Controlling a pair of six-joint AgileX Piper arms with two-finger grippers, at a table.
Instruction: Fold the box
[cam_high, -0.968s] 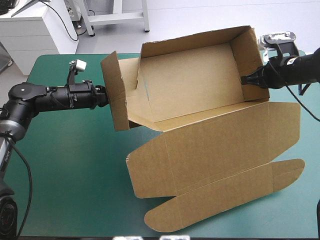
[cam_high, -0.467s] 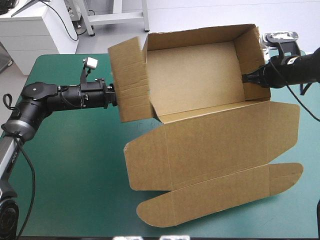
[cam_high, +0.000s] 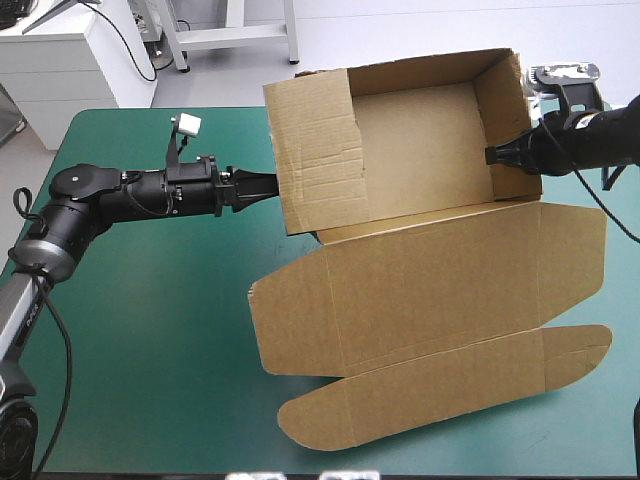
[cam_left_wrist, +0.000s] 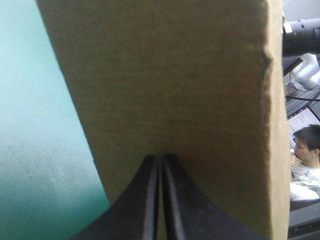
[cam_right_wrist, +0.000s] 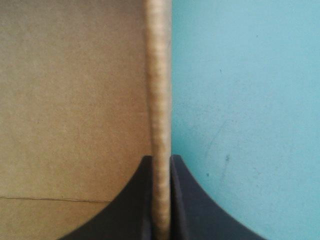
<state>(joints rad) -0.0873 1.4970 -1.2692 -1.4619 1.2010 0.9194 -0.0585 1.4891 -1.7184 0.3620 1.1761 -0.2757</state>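
Box on the right half of the cover: open tray toward the far edge, lid spread flat toward the near edge, with its round-ended tuck flap nearest us. We cannot tell whether the tray's floor rests on the cover or is held off it.

The left wall is up and leans in over the tray, hiding the left part of the floor. The left gripper comes in level from the left, its point at that wall's outer face.

From the left wrist, the left gripper has its fingers together in one pointed arch, tips set on the face of the board. The board fills most of the view, and its far end is cut off. A strip of cover shows beside it.

The right gripper is at the right wall. From above, one finger shows inside the tray; the other is hidden behind the wall.

From the right wrist, the right gripper is clamped on that wall, seen edge-on between the fingers. The tray's inner face lies to one side and bare cover to the other. The wall's far end runs out of view.
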